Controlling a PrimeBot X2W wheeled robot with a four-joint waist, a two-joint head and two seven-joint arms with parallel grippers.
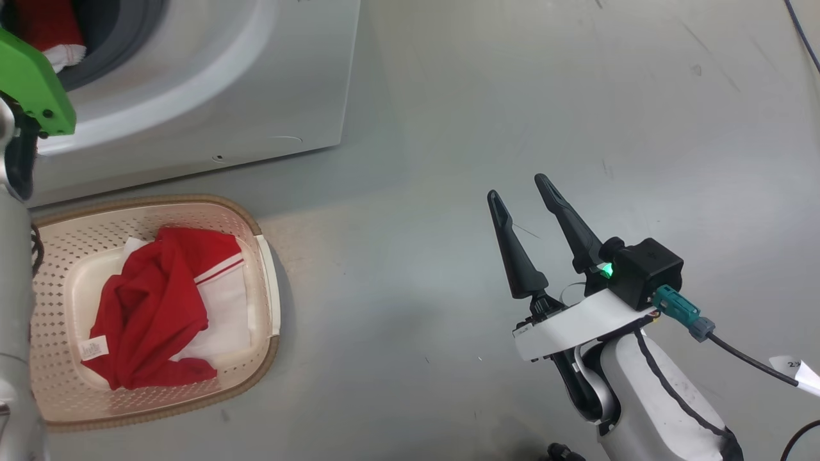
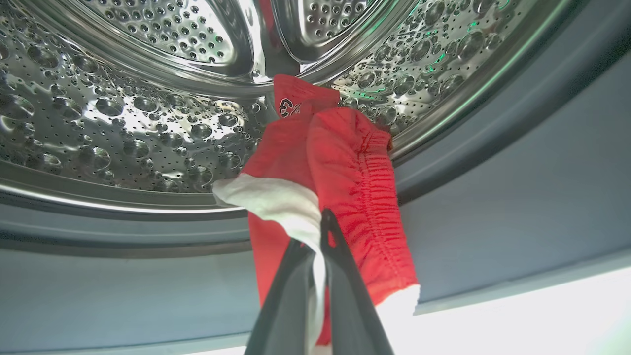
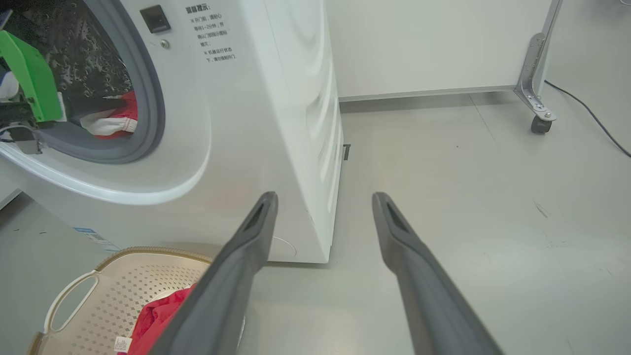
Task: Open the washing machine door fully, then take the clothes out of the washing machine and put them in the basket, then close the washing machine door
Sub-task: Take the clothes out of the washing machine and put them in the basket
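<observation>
Left end effector [image 2: 313, 231] is clamped on a red garment [image 2: 345, 162], gripping its white trim inside the washing machine [image 2: 123, 123] drum. Right end effector [image 1: 517, 187] stands apart above the floor [image 1: 416, 288]. To its left, the basket [image 1: 192, 200] holds another red-and-white garment [image 1: 154, 301].

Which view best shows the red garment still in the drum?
Left wrist view: the garment hangs centre frame, white trim pinched by the shut left end effector. Head view catches a corner at the drum mouth; right wrist view, a small patch.
</observation>
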